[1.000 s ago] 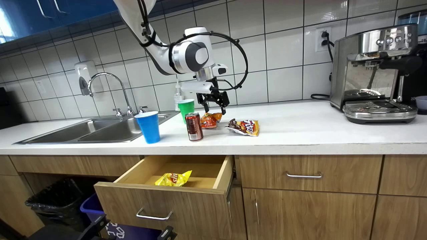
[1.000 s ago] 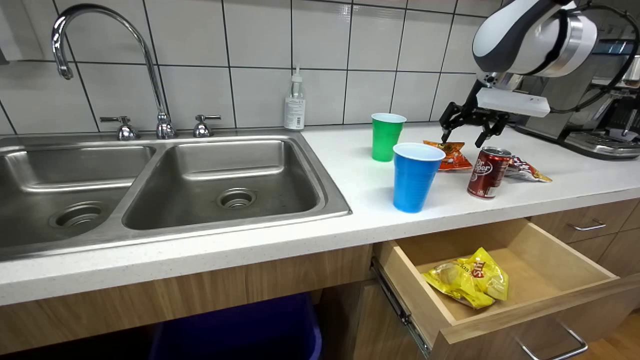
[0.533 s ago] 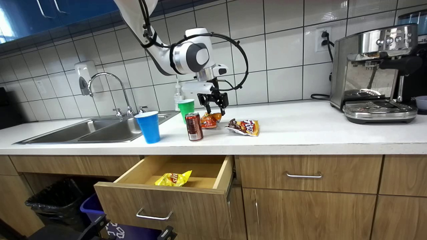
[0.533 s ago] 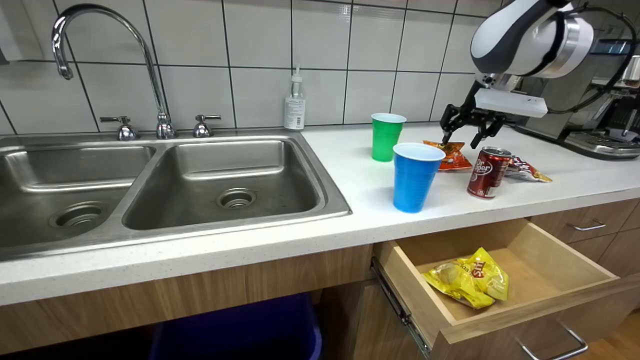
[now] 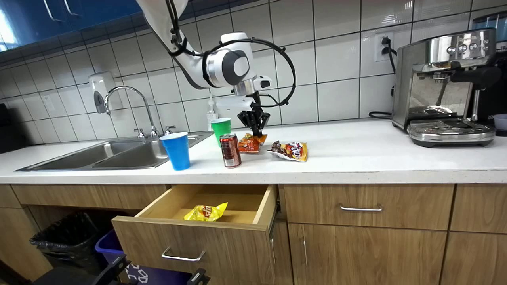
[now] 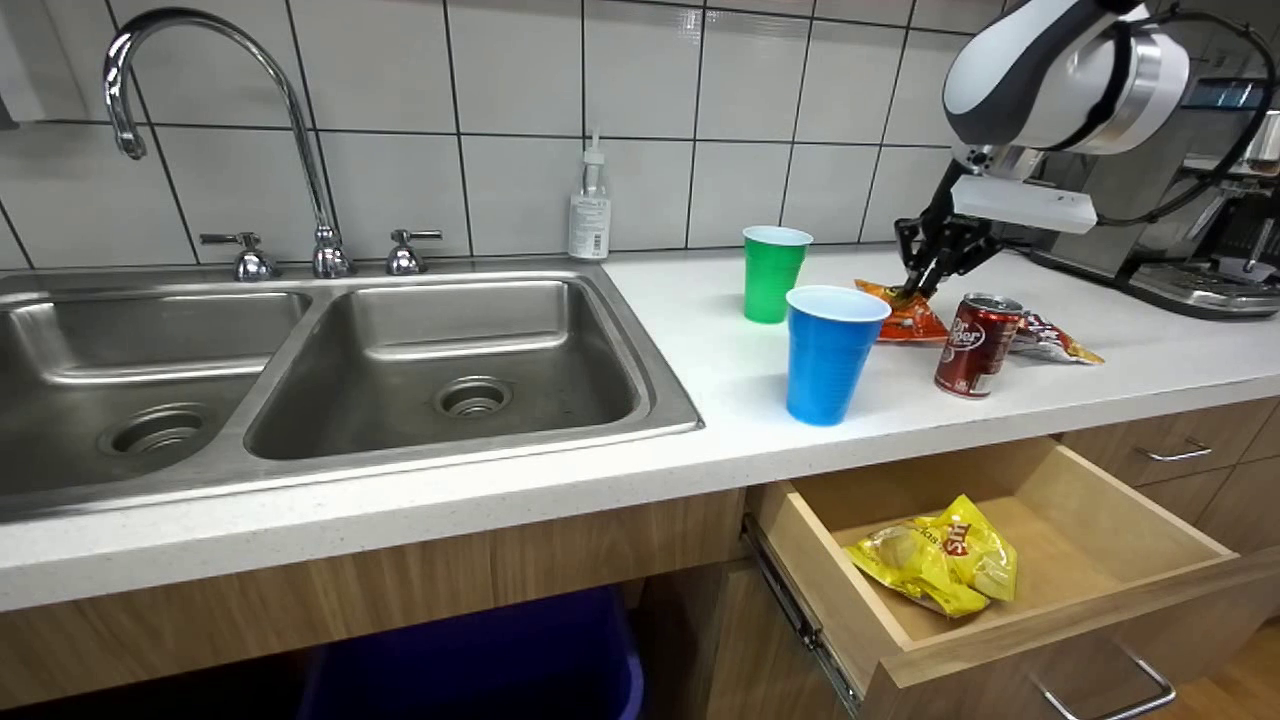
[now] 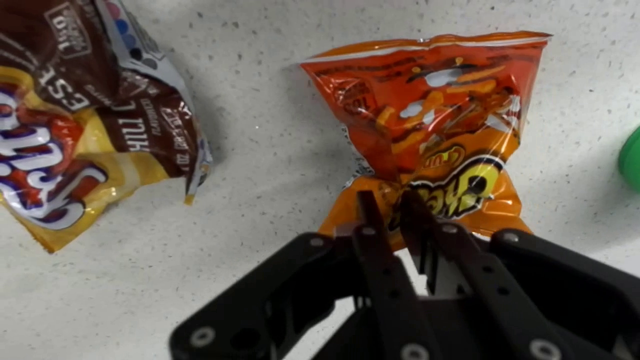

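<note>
In the wrist view, the gripper [image 7: 388, 207] comes in from the bottom of the frame, its two dark fingers nearly together and clamped on the lower part of an orange bag [image 7: 430, 130], covering some of its lettering. The orange bag lies right of centre on the speckled white counter [image 7: 240, 235], its straight seam near the top. A brown and yellow bag [image 7: 95, 140] fills the upper left, apart from the fingers, and a sliver of a green cup [image 7: 632, 160] shows at the right edge.

In an exterior view, the white arm [image 5: 239, 65] reaches down from the top edge, and the fingertips meet at the orange bag near the centre. Just left of it stands an upright red can [image 5: 230, 150]; farther left is an upright blue cup [image 5: 176, 151]. The coffee machine [image 5: 443, 87] stands at the right.

In an exterior view, the fingers come together on the orange bag, right of centre, while the can hides part of the brown and yellow bag. A pulled-out drawer [image 6: 1090, 540] at the lower right holds a yellow bag [image 6: 940, 560]. The sink [image 6: 480, 340] spreads across the left, with a pump bottle [image 6: 590, 225] at its back right corner.
</note>
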You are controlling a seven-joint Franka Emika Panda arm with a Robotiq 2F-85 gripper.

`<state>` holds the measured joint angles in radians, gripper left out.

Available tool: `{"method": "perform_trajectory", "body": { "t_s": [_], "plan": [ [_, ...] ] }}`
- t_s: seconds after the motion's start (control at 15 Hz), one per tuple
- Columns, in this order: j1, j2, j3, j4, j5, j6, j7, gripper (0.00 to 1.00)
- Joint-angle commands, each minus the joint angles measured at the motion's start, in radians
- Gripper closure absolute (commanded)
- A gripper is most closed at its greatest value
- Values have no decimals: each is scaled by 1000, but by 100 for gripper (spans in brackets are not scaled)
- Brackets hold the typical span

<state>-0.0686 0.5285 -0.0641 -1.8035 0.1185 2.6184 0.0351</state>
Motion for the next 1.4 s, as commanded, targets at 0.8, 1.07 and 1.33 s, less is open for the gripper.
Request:
{"method": "perform_trajectory", "body": {
  "t_s": [0.8,1.07,1.33],
  "plan": [
    [-33,-71,23,-12,22,-59,-10,100],
    [-44,-127,29,-30,36,-73,-29,100],
    [-51,-187,35,-52,54,-99,-64,100]
  ]
}}
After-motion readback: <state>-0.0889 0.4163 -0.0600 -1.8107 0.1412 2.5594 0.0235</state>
